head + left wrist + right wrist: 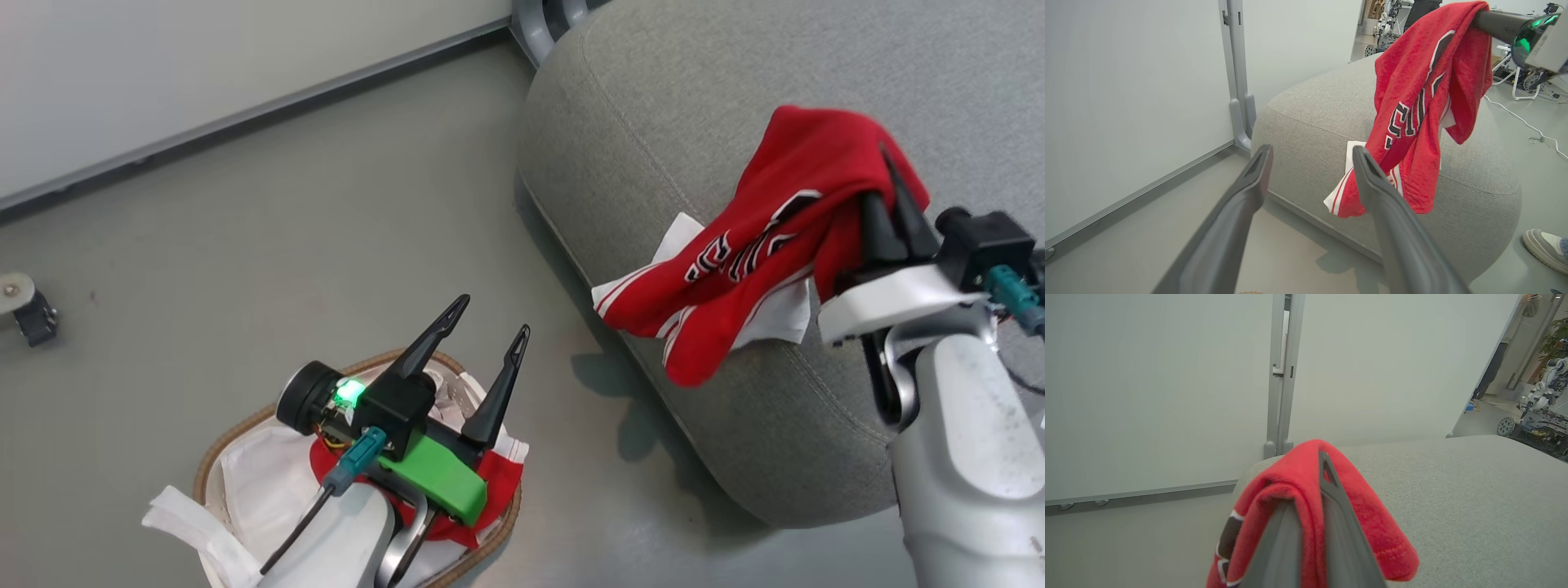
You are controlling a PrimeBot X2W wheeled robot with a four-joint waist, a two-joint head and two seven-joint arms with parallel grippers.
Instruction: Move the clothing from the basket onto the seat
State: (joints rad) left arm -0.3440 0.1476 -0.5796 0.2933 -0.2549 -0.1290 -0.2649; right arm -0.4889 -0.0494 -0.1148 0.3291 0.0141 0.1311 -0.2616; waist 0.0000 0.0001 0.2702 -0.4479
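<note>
At the lower left of my head view, the basket (214, 457) sat on the grey floor (245, 245), its white liner (261, 469) bunched inside and a red garment (500, 482) lying in it. My left gripper (495, 314) hovered over that basket, its two fingers spread wide with nothing between them. Further right, past a strip of bare floor, rose the seat (694, 106) with its rounded edge. Over that edge hung the clothing (767, 237), red with white trim and black-and-white lettering. It was draped from my right gripper (883, 188), whose fingers were pinched tight on a fold of the fabric. Its lower end trailed down the seat's front, over a white piece of cloth (678, 237) lying there.
</note>
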